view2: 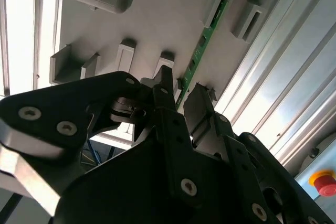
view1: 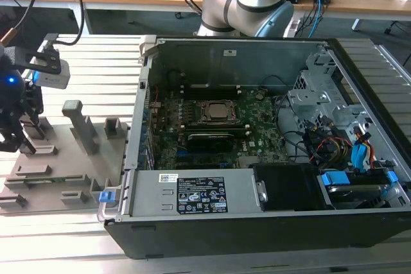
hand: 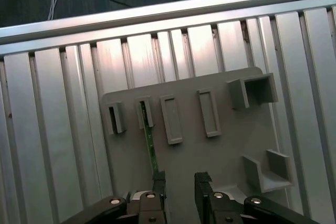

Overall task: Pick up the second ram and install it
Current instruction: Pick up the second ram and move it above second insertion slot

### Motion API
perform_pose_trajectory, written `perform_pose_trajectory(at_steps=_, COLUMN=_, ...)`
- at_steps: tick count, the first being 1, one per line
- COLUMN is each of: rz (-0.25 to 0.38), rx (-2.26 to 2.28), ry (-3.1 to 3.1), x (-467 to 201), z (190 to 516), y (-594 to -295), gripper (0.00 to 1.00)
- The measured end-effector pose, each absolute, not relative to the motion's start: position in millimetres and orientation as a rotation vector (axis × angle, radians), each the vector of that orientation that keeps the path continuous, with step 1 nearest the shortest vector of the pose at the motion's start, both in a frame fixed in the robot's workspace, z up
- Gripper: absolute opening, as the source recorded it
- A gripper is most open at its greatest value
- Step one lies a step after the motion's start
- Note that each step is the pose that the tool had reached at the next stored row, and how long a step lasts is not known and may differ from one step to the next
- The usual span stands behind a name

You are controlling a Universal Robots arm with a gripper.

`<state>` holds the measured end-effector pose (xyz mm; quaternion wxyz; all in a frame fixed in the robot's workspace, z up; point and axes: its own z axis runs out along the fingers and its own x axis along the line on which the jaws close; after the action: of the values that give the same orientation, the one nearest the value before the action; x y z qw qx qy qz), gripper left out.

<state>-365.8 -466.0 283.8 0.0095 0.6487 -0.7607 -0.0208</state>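
Observation:
The second ram [hand: 149,142] is a slim green stick standing on edge in the slots of a grey holder plate [hand: 226,150]. In the second wrist view the ram [view2: 202,48] runs down toward the gap between my fingers. My gripper [hand: 180,184] hangs low over the plate, open, with the stick's near end right at one fingertip [hand: 159,179]. I cannot tell whether they touch. In the exterior view the gripper [view1: 19,129] is at the far left, over the holder plate [view1: 64,158] and well apart from the motherboard [view1: 212,126].
An open computer case [view1: 257,222] lies at the exterior view's right, with drive cages and cables inside. Grey blocks [view1: 80,123] rise from the holder plate. The plate rests on a slatted metal table [hand: 52,129]. A red button [view2: 324,182] shows in the second wrist view.

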Motion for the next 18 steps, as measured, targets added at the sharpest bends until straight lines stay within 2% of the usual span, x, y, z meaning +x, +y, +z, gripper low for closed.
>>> perform_pose_trajectory(at_steps=18, rz=-0.064, rx=2.093, ry=-2.314, x=-365.8, z=243.7, y=-484.8, gripper=0.36)
